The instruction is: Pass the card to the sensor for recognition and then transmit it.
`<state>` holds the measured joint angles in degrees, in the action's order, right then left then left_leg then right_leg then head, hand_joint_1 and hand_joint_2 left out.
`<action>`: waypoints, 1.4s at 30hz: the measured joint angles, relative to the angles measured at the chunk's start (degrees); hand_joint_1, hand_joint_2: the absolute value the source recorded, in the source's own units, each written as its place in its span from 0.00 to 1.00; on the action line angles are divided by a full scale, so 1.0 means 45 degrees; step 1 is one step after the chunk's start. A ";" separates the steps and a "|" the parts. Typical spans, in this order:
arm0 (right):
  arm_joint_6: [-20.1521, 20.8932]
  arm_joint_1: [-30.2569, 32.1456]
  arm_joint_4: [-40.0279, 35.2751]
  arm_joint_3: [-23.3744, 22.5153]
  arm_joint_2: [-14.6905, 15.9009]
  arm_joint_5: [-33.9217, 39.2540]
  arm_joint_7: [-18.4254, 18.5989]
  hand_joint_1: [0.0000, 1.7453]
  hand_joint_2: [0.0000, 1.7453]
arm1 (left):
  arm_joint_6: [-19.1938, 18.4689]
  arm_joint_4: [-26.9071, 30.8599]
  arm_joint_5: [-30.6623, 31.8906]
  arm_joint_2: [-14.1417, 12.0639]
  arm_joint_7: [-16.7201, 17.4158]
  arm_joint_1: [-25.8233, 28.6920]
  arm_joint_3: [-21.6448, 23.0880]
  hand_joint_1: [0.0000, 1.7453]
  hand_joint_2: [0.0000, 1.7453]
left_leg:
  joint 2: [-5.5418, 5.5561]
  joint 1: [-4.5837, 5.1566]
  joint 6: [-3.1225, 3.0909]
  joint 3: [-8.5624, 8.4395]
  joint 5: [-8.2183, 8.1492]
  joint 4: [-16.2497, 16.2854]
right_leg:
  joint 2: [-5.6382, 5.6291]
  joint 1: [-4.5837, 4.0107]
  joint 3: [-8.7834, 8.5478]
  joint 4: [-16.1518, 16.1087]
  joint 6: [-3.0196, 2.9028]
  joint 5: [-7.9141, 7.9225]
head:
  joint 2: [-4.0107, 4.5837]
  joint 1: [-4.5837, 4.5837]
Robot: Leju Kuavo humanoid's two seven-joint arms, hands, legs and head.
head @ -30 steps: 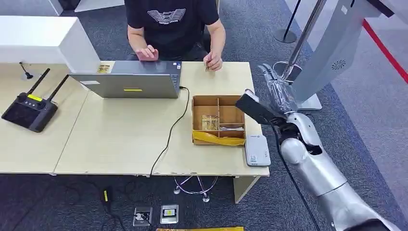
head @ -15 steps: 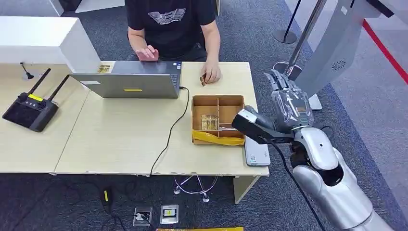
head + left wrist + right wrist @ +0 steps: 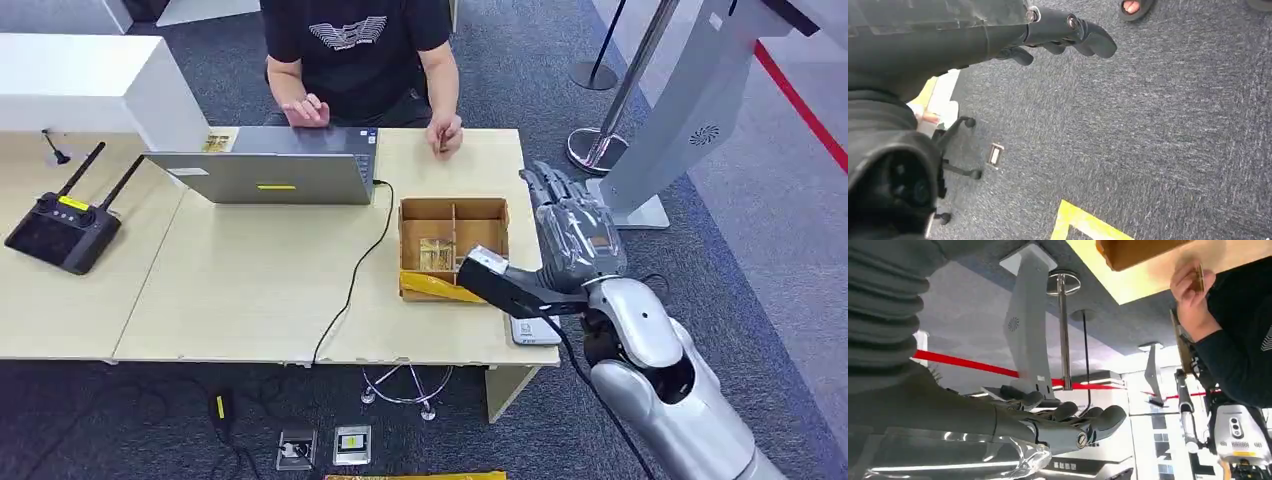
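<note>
A person's hand (image 3: pixel 444 131) holds the card (image 3: pixel 441 139) upright at the upper middle of the counter (image 3: pixel 250 270). The right robot hand (image 3: pixel 568 225), fingers apart and empty, hovers right of the cardboard box (image 3: pixel 453 249). The left robot hand (image 3: pixel 1058 37) hangs open, empty.

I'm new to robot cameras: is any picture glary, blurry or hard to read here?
Head view: evenly lit and sharp. Right wrist view: turned, with washed-out brightness behind the right hand. Left wrist view: the left hand is dark and shadowed against grainy carpet.
</note>
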<state>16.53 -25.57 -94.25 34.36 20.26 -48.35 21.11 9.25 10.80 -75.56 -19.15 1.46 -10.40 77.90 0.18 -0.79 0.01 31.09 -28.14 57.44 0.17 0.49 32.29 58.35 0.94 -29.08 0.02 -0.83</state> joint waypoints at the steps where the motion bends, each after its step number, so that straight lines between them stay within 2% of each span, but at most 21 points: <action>1: 0.0053 0.0017 0.0000 -0.0005 -0.0063 0.0024 0.0048 0.00 1.00 | 0.0015 0.0000 0.0000 0.0014 0.0000 0.0000 -0.0019 0.00 0.00 | 0.0000 0.0000 0.0000 0.0001 0.0000 0.0000 | 0.0001 0.0000 -0.0001 0.0000 0.0000 0.0000 | 0.0000 -0.0005; 6: -0.0010 0.0043 0.0248 0.0092 -0.0510 -0.0350 -0.0049 0.00 1.00 | 0.0097 0.0000 0.0078 0.0049 0.0005 -0.0003 -0.0058 0.00 0.00 | 0.0000 -0.0002 0.0000 0.0001 0.0000 -0.0002 | 0.0001 -0.0002 0.0000 0.0001 0.0000 0.0000 | 0.0000 -0.0005; 18: -0.0612 0.0074 0.2491 0.0379 -0.1845 -0.1069 -0.0447 0.00 1.00 | -0.0020 0.0000 0.0258 0.0049 -0.0019 -0.0016 -0.0058 0.00 0.00 | 0.0002 -0.0002 0.0001 0.0005 0.0000 -0.0002 | 0.0003 -0.0003 0.0002 0.0002 -0.0004 -0.0003 | 0.0000 0.0000; 42: -0.0870 0.0762 0.3779 0.0437 -0.2278 -0.2142 -0.0471 0.00 1.00 | -0.0190 -0.0005 0.0481 0.0029 -0.0204 -0.0031 -0.0058 0.00 0.00 | 0.0001 -0.0003 0.0001 0.0005 0.0000 -0.0003 | 0.0002 -0.0004 0.0003 0.0002 -0.0005 -0.0004 | 0.0000 0.0000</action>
<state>12.61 -22.13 -77.24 36.33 10.01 -57.98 18.99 8.39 10.78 -73.40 -19.02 0.55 -10.54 77.64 0.19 -0.80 0.01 31.11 -28.13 57.43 0.18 0.47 32.30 58.36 0.91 -29.10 0.02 -0.83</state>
